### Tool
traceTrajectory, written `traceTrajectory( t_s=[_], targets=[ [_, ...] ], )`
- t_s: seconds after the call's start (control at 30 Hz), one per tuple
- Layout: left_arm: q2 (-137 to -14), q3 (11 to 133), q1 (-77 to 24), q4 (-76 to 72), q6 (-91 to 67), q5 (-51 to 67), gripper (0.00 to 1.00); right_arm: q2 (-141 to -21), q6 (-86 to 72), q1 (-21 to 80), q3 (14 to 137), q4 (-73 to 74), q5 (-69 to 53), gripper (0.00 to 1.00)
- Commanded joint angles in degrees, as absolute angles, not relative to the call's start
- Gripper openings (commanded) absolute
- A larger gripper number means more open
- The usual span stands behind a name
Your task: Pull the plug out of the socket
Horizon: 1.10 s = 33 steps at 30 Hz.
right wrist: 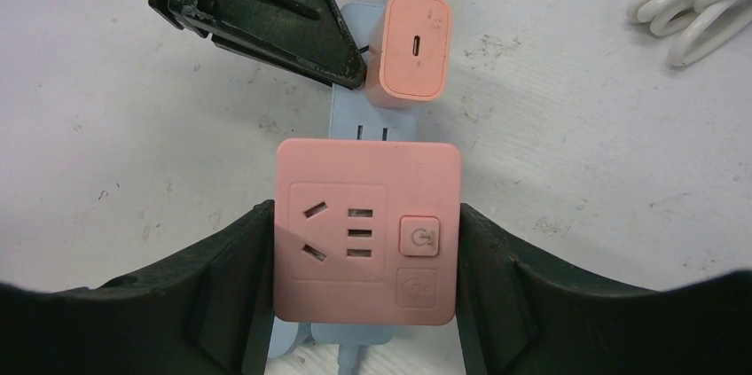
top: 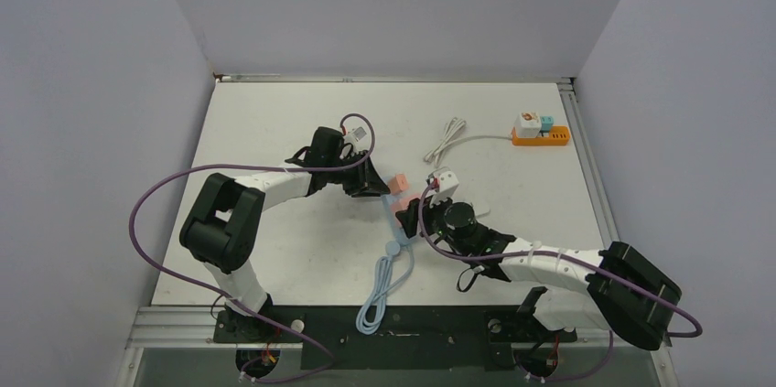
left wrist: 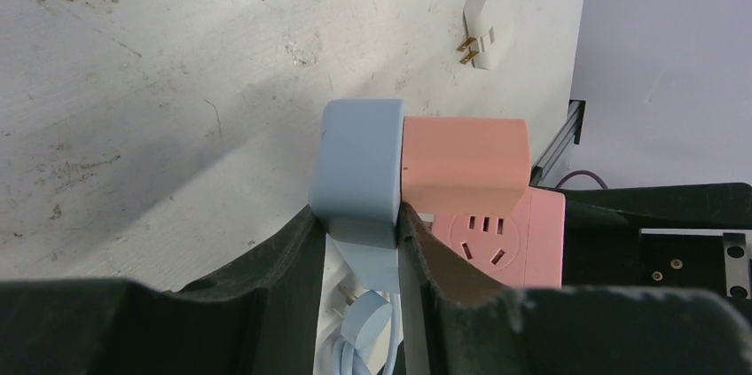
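A pink cube socket (right wrist: 368,229) sits between the fingers of my right gripper (right wrist: 368,215), which is shut on its two sides. It also shows in the top view (top: 402,207) and the left wrist view (left wrist: 505,238). A light blue power strip with a pink plug (right wrist: 410,45) in it lies just beyond the cube. Two dark slots (right wrist: 372,131) show between the plug and the cube. My left gripper (left wrist: 359,215) is shut on the blue strip's end, with the pink plug (left wrist: 466,162) beside its right finger. In the top view the plug (top: 397,183) lies between my left gripper (top: 373,184) and my right gripper (top: 410,213).
The strip's light blue cable (top: 380,291) runs to the table's near edge, and its round end plug (left wrist: 368,326) lies by the strip's near end. An orange power strip (top: 542,135) and a coiled white cable (top: 448,140) lie at the far right. A white plug (left wrist: 481,16) lies beyond.
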<state>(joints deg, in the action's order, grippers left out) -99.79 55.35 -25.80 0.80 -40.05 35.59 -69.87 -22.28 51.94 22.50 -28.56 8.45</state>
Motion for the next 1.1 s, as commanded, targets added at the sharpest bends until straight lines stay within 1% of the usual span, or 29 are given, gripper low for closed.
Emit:
traceTrajectory(
  t_s=[0.0,0.17,0.43,0.5,0.7,0.97,1.07],
  targets=[
    [-100.7,56.5,-26.1,2.6,-36.7,34.2,0.00,-67.7,-24.3,48.0,23.0,-36.0,3.1,0.05],
    [-100.6,56.6,-26.1,2.8,-36.6,34.1,0.00,-66.7,-25.8,44.2,21.5,-38.4,-2.8,0.05],
    [-100.3,56.6,-25.9,2.9,-36.4,33.8,0.00,-60.0,-23.0,43.4,20.9,-35.0,-2.3,0.05],
    [-100.2,56.7,-25.6,3.0,-36.4,33.9,0.00,-57.4,-22.2,43.4,21.1,-32.3,-0.6,0.05],
    [-98.3,56.8,-25.2,3.4,-36.1,33.8,0.00,-49.4,-23.5,41.9,21.7,-18.7,10.1,0.05],
    [-95.8,56.2,-25.2,2.7,-36.5,34.4,0.00,-43.2,-33.9,39.5,19.3,-3.4,14.9,0.05],
    [-95.5,55.9,-25.3,2.1,-37.0,35.1,0.00,-41.1,-36.1,38.8,17.6,-0.3,16.1,0.05]
  ],
)
